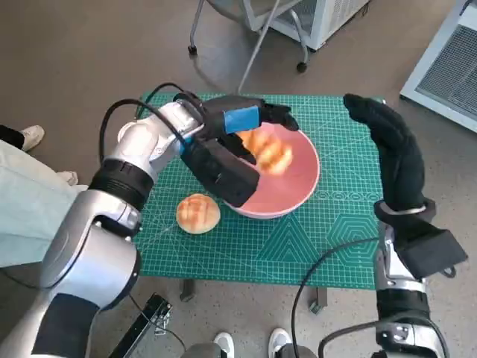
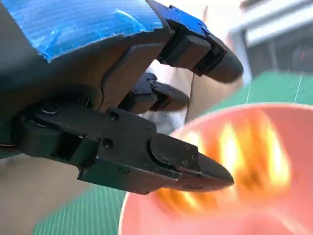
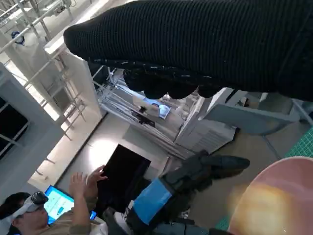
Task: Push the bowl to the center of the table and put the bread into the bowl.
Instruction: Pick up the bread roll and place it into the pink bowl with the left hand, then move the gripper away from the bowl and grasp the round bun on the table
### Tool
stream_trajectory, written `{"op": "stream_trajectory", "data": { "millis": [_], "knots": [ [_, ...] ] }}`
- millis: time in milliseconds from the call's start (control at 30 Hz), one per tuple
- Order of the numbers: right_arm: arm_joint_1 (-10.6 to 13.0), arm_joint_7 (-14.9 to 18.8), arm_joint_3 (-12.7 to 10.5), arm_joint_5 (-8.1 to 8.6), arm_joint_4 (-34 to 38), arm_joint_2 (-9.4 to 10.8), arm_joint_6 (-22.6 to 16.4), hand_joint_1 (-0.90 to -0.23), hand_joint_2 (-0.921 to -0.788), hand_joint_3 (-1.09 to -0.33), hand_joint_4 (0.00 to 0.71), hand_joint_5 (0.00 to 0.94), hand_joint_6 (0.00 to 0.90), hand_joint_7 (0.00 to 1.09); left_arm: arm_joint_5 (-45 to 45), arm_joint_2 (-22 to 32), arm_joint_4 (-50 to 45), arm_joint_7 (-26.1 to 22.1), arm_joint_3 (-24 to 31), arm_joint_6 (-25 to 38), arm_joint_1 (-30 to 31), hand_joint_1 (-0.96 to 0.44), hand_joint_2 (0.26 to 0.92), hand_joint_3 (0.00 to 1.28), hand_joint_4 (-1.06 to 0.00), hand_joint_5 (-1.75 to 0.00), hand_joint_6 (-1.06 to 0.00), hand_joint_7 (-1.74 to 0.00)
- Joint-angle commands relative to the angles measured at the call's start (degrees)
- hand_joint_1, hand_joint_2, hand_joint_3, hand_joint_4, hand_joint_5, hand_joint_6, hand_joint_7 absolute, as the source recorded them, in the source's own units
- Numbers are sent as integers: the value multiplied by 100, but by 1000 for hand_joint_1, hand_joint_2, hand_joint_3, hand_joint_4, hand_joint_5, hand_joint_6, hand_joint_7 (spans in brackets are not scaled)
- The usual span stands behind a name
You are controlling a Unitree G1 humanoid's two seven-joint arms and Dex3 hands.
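**Bread blurring above the pink bowl, one roll lying beside it**

The pink bowl [image 1: 287,195] is sitting near the middle of the green surface [image 1: 328,246]. A golden piece of bread [image 1: 270,151] is showing as a blur over the inside of the bowl. It is too smeared to tell if it is lying on the bottom or not.

The left hand [image 1: 237,142] is hanging over the far left edge of the bowl. Its black fingers [image 2: 176,161] are spread apart and nothing is between them. In the left wrist view the bread is glowing orange just past the fingertips, apart from them.

A second round roll [image 1: 197,212] is lying on the surface just beside the bowl, on the robot's left side. It is not touching the bowl.

The right hand [image 1: 391,149] is held up above the right side of the surface, well apart from the bowl. Its gloved fingers are lying straight and close together, and it is holding nothing.

A person [image 3: 54,205] is sitting in the background of the right wrist view with hands raised. Shoes [image 1: 250,343] are showing on the floor by the near edge.
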Motion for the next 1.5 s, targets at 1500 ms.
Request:
{"op": "stream_trajectory", "data": {
  "millis": [1500],
  "knots": [
    [65, 179, 103, 189, -92, 88, 309, -615, -921, -831, 342, 30, 5, 816, -1688, 3468, -5013, -1892, 2052, -1073, 3599, -44, 801, 0, -495, -23, -542, -51]
  ]
}}
